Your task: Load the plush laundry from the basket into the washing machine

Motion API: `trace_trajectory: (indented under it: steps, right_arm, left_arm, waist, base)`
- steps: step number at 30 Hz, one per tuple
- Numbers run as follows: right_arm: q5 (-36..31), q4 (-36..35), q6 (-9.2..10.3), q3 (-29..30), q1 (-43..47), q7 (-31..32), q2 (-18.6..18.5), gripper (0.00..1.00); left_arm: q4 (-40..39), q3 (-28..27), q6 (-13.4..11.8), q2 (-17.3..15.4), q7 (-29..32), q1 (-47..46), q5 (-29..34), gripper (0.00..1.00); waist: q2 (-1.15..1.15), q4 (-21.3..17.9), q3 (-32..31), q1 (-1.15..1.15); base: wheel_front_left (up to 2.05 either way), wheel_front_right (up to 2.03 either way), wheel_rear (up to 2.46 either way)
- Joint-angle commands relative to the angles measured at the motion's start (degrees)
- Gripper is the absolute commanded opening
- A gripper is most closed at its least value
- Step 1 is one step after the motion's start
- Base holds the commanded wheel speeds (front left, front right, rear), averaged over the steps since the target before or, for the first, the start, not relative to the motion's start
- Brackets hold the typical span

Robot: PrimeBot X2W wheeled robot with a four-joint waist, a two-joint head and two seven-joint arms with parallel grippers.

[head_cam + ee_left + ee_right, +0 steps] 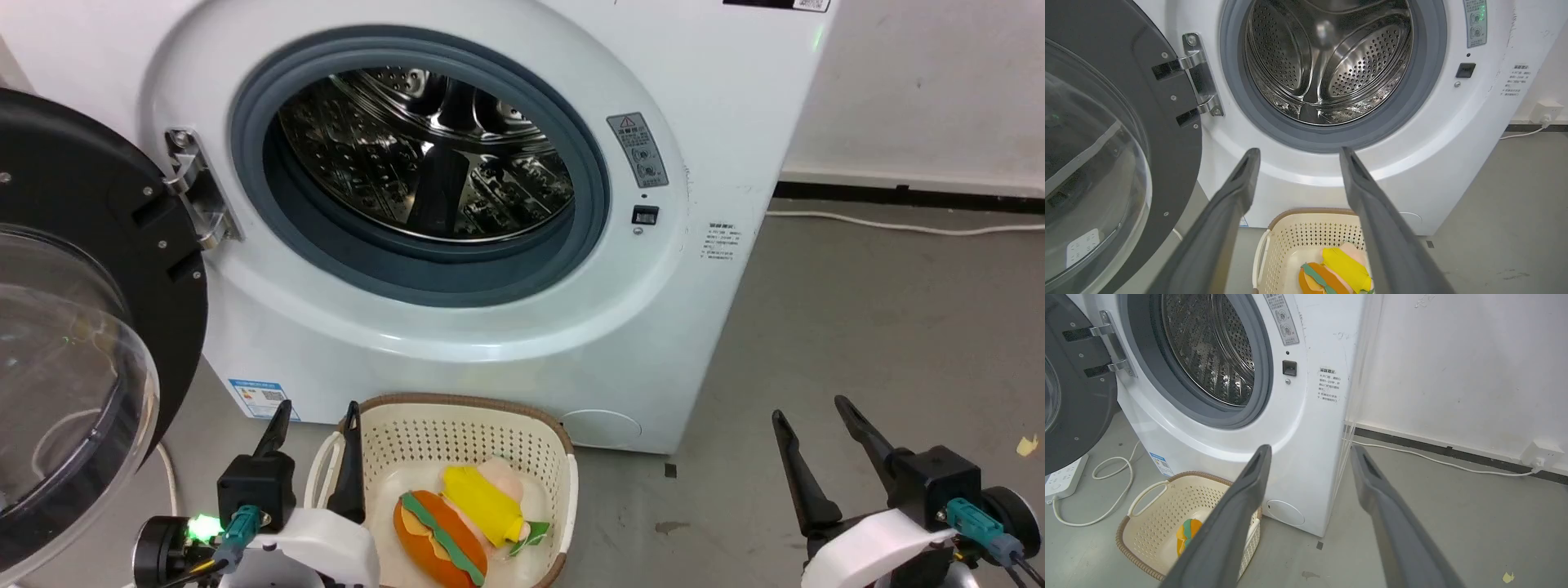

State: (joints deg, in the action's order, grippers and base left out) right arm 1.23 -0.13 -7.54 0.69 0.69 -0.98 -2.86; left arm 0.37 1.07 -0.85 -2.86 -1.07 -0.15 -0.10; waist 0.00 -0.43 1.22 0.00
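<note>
Grey concrete floor (857, 327) carries the cream perforated plastic basket (457, 445), at 6 o'clock of the white front-loading washing machine (490, 343). Inside lie the orange burger-like plush (441, 539) and yellow-shirted doll (482, 502): likely soft, light; pinch mid-body. Left gripper (317, 406) and right gripper (808, 408): fingers spread, empty.

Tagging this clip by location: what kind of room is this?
Likely a laundry corner, perhaps a test room: a washing machine with its door open, a basket on bare grey floor.
</note>
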Motion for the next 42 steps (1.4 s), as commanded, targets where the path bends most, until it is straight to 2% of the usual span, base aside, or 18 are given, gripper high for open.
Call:
trace_trajectory:
  steps: [1,20,42]
  right_arm:
    - [0.76,0.14,0.01,0.24,-0.20,-0.63,0.00,1.00]
    - [4.83,-0.45,0.01,0.39,-2.82,-2.89,0.00,1.00]
    - [9.80,-0.63,0.02,-1.10,-5.71,-5.52,-0.01,1.00]
  left_arm:
    - [0.19,0.26,-0.23,-0.04,-0.49,-0.43,-0.01,1.00]
    - [7.09,2.40,-0.19,-1.56,-2.76,-4.33,0.09,1.00]
    - [23.68,3.25,1.61,-4.51,-1.26,-12.23,-2.85,1.00]
  waist:
    - [0.00,-0.17,0.35,0.00]
    - [0.00,-4.01,8.12,0.00]
    - [0.00,-9.13,17.33,0.00]
  base:
    - [0.00,0.00,0.00]
    - [0.00,0.00,0.00]
    - [0.00,0.00,0.00]
